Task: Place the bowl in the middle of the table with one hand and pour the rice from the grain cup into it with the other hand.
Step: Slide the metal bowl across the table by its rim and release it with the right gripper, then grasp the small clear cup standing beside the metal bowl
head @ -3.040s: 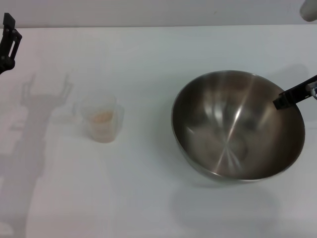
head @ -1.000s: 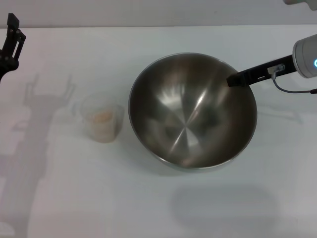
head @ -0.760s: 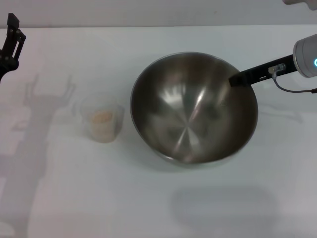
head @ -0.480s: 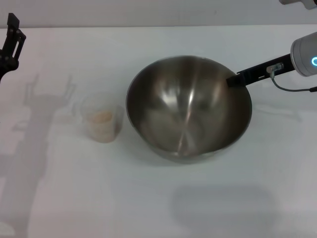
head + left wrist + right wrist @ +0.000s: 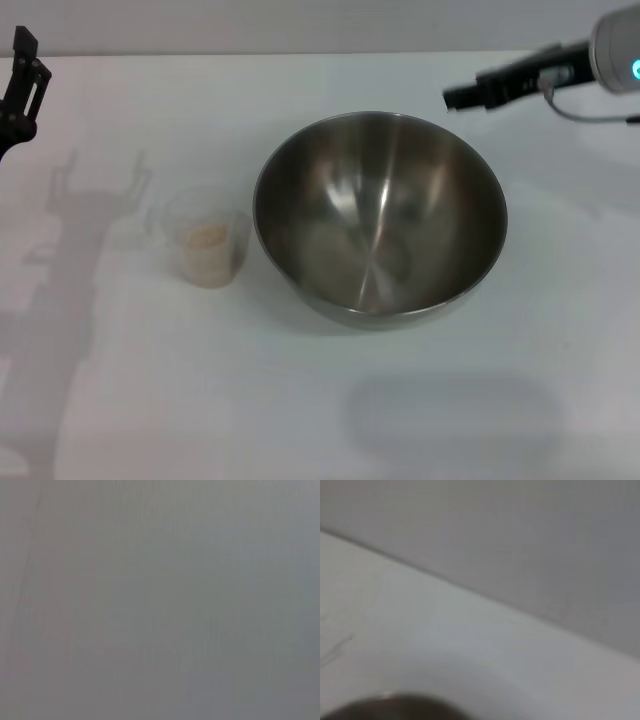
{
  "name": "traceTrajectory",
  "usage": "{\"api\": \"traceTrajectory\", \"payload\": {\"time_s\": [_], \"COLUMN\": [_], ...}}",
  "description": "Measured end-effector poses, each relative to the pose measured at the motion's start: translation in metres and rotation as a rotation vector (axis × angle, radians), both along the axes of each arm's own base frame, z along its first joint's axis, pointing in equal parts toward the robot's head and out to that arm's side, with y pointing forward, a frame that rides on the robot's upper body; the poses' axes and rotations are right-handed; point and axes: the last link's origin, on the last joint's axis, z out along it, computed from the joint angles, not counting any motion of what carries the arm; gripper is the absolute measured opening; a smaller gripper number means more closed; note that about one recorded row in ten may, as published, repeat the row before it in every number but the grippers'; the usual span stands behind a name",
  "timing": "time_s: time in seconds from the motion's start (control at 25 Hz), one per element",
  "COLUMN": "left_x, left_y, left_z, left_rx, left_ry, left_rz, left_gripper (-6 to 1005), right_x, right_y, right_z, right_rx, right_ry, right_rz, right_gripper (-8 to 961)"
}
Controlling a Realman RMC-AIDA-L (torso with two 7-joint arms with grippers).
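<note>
Bowl (image 5: 380, 215): a wide stainless-steel vessel standing upright near the middle of the table (image 5: 300, 400), its brushed grey interior bare and streaked with highlights. Nothing grips it; its rim is free all round.

Grain cup (image 5: 205, 238): a small clear plastic measure standing upright just beside the bowl, on the bowl's left, apart from its wall by a narrow strip of tabletop. A shallow layer of rice (image 5: 207, 236) lies inside as a pale beige patch.

Right gripper (image 5: 460, 97): a dark slender tip reaching in from the upper right of the head view, beyond the bowl's far rim and clear of it, holding nothing. Whether its fingers are spread or closed cannot be told from this angle. In the right wrist view, a dark curved sliver at the frame edge is probably the bowl's rim (image 5: 390, 707), with white tabletop and a grey wall behind.

Left gripper (image 5: 20, 80): a black frame at the far left edge of the head view, well apart from the cup, carrying nothing; only part of it shows, so its opening cannot be judged. Its shadow falls across the table near the cup. The left wrist view shows a uniform grey field.
</note>
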Motion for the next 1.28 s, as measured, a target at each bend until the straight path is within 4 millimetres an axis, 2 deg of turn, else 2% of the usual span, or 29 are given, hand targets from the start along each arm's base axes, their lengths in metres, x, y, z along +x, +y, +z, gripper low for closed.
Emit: {"api": "traceTrajectory", "payload": {"time_s": [0.08, 0.12, 0.16, 0.24, 0.28, 0.32, 0.4, 0.48, 0.52, 0.64, 0.68, 0.72, 0.84, 1.04, 1.08, 1.12, 1.2, 1.28], "left_x": [0.000, 0.000, 0.000, 0.001, 0.001, 0.001, 0.002, 0.003, 0.003, 0.003, 0.003, 0.003, 0.003, 0.000, -0.004, -0.004, -0.008, -0.012], "left_y": [0.000, 0.000, 0.000, 0.000, 0.001, 0.001, 0.001, 0.002, 0.002, 0.004, 0.004, 0.004, 0.004, 0.000, -0.004, -0.004, -0.009, -0.016], "left_z": [0.000, 0.000, 0.000, 0.000, 0.000, 0.000, 0.001, 0.001, 0.001, 0.001, 0.002, 0.002, 0.001, 0.001, -0.001, -0.001, -0.003, -0.007], "left_rx": [0.000, 0.000, 0.000, 0.000, 0.000, 0.000, 0.000, 0.001, 0.001, 0.004, 0.004, 0.004, 0.004, -0.001, -0.010, -0.010, -0.028, -0.056], "left_ry": [0.000, -0.003, -0.005, -0.008, -0.008, -0.008, -0.008, -0.008, -0.008, -0.007, -0.006, -0.006, -0.006, -0.004, -0.012, -0.012, -0.027, -0.046], "left_rz": [-0.001, -0.002, -0.003, -0.005, -0.007, -0.007, -0.010, -0.015, -0.015, -0.015, -0.015, -0.015, -0.015, -0.005, 0.005, 0.005, 0.012, 0.019], "left_gripper": [861, 861, 861, 861, 861, 861, 861, 861, 861, 861, 861, 862, 862, 862, 862, 862, 862, 862], "right_x": [-0.011, -0.011, -0.017, -0.020, -0.026, -0.026, -0.028, -0.031, -0.031, -0.024, -0.009, -0.009, 0.025, 0.093, 0.119, 0.119, 0.139, 0.151], "right_y": [0.009, 0.009, 0.013, 0.015, 0.017, 0.017, 0.016, 0.008, 0.008, -0.009, -0.023, -0.023, -0.050, -0.095, -0.111, -0.111, -0.123, -0.130], "right_z": [0.006, 0.006, 0.007, 0.006, 0.003, 0.003, 0.000, -0.007, -0.007, -0.015, -0.019, -0.019, -0.016, 0.001, 0.010, 0.010, 0.019, 0.025], "right_rx": [0.108, 0.108, 0.202, 0.261, 0.386, 0.386, 0.508, 0.750, 0.750, 0.963, 1.060, 1.060, 1.176, 1.241, 1.243, 1.243, 1.248, 1.254], "right_ry": [-0.030, -0.030, -0.049, -0.053, -0.049, -0.049, -0.035, 0.005, 0.005, 0.083, 0.167, 0.167, 0.339, 0.582, 0.618, 0.618, 0.612, 0.590], "right_rz": [0.090, 0.090, 0.166, 0.206, 0.287, 0.287, 0.353, 0.473, 0.473, 0.551, 0.563, 0.563, 0.553, 0.467, 0.436, 0.436, 0.414, 0.401], "right_gripper": [488, 488, 488, 487, 487, 487, 487, 487, 487, 487, 487, 487, 488, 488, 488, 488, 488, 488]}}
